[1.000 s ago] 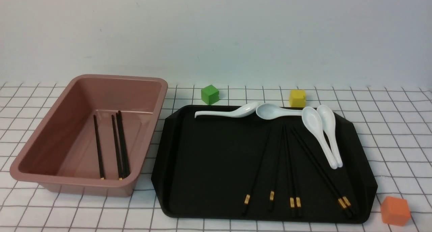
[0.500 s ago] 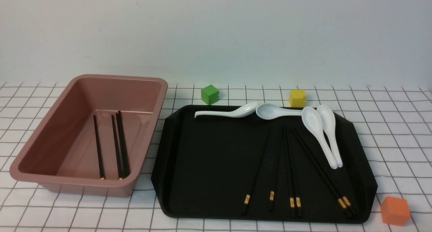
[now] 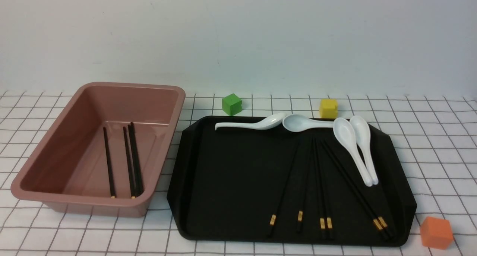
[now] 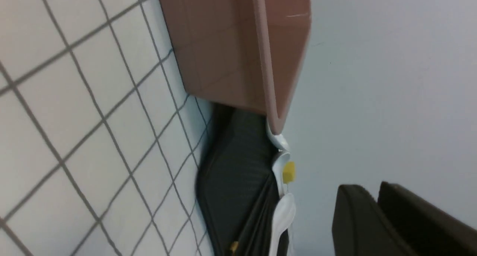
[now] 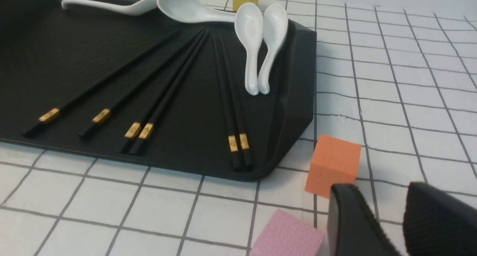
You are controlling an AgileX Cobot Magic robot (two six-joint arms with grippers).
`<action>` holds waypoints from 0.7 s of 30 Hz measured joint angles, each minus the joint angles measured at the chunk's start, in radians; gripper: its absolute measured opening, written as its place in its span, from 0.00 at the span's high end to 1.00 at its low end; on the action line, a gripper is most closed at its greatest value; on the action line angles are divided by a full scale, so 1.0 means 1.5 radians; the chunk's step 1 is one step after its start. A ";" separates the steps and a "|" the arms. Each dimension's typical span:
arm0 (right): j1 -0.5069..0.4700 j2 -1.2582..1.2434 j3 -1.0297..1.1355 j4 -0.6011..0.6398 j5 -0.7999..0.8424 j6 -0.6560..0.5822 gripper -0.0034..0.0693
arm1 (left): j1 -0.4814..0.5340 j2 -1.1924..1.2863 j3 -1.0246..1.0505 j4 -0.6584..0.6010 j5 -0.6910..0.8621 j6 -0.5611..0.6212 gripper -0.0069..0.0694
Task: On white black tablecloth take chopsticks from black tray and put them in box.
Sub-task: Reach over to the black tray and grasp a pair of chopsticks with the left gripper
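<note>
Several black chopsticks (image 3: pixel 284 190) with gold bands lie fanned on the right half of the black tray (image 3: pixel 231 174), thick ends toward me. They also show in the right wrist view (image 5: pixel 229 99). Three more chopsticks (image 3: pixel 136 159) lie inside the pink-brown box (image 3: pixel 130 103), left of the tray on the grid tablecloth (image 3: pixel 439 151). No arm shows in the front view. My left gripper (image 4: pixel 367 187) is slightly open and empty, in the air beside the box (image 4: pixel 231 43). My right gripper (image 5: pixel 380 189) is open and empty, above the cloth near the tray's near right corner.
Several white spoons (image 3: pixel 350 140) lie along the tray's far edge. A green cube (image 3: pixel 231 104) and a yellow cube (image 3: pixel 328 108) stand behind the tray. An orange cube (image 3: pixel 436 232) sits off its near right corner, and a pink cube (image 5: pixel 287 235) lies close to my right gripper.
</note>
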 joint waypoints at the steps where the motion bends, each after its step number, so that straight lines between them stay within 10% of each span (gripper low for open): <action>1: 0.000 0.000 0.000 0.000 0.000 0.000 0.62 | 0.000 0.000 0.000 -0.014 -0.011 -0.008 0.77; 14: 0.000 0.000 0.000 0.000 0.000 0.000 0.62 | 0.000 0.013 -0.147 -0.030 -0.076 0.076 0.77; 17: 0.000 0.000 0.000 0.000 0.000 0.000 0.62 | 0.000 0.096 -0.276 0.024 0.002 0.150 0.77; 21: 0.000 0.000 0.000 0.000 0.000 0.000 0.62 | 0.000 0.376 -0.545 0.113 0.366 0.270 0.76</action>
